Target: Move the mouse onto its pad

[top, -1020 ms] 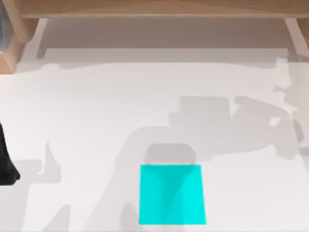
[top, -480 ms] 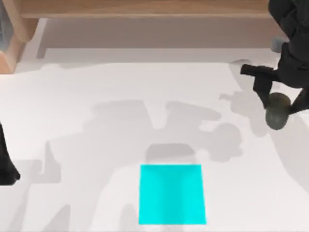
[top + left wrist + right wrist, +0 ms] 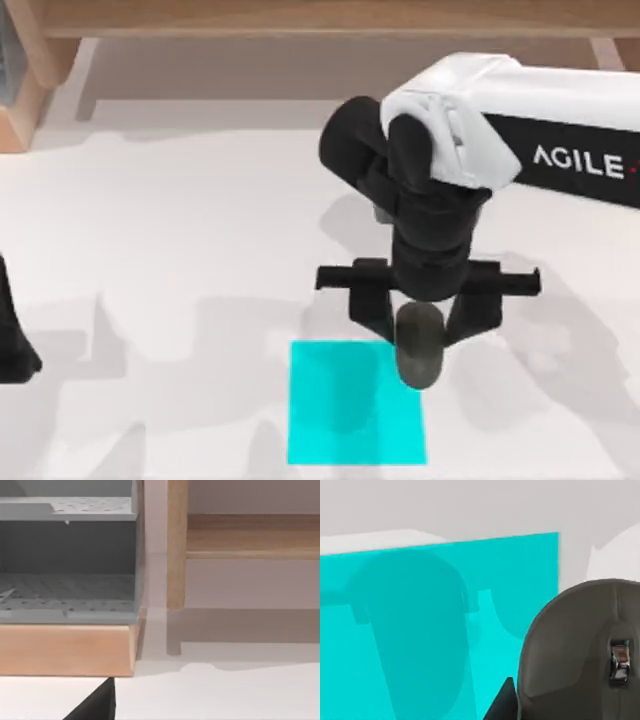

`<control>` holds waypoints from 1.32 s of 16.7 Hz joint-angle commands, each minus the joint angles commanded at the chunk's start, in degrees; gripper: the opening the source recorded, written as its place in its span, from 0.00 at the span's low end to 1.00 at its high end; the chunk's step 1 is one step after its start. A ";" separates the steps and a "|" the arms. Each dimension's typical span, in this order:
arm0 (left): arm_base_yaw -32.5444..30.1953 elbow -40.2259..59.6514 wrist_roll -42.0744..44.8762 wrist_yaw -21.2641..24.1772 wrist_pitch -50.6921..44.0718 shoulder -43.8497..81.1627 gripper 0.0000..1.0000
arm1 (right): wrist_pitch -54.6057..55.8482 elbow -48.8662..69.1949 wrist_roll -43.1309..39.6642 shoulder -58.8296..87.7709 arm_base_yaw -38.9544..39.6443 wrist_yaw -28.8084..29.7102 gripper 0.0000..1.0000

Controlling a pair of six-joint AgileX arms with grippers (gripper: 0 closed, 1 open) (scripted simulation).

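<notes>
Half a second ago, seen far out near the right edge of the table (image 3: 180,220), with the mouse (image 3: 419,345) hanging there; now carried inward by the right arm and held at the far right corner of the pad (image 3: 350,410). Right fingers (image 3: 372,300) clamped on the mouse, one on each side of its body, the mouse reaching forward past the fingertips and partly over the cyan. Probably not touching the pad yet, judging from the shadow lying apart on it. Left gripper (image 3: 15,345) parked at the left edge, unchanged; state of its fingers impossible to tell. Meaning for the task: transport nearly done, only centring, lowering and release remaining.
</notes>
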 joint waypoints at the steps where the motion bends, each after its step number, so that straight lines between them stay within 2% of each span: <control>1: 0.00 0.00 0.00 0.00 0.00 0.00 1.00 | 0.52 0.32 1.15 -0.12 2.45 0.38 0.00; 5: 0.00 0.00 0.00 0.00 0.00 0.00 1.00 | 2.49 1.95 3.67 -1.15 8.53 1.94 0.00; 13: 0.00 0.00 0.00 0.00 0.00 0.00 1.00 | 2.83 1.49 4.07 -0.92 8.36 1.62 0.00; 22: 0.00 0.00 0.00 0.00 0.00 0.00 1.00 | 5.61 -2.85 4.60 0.58 9.01 -2.10 0.00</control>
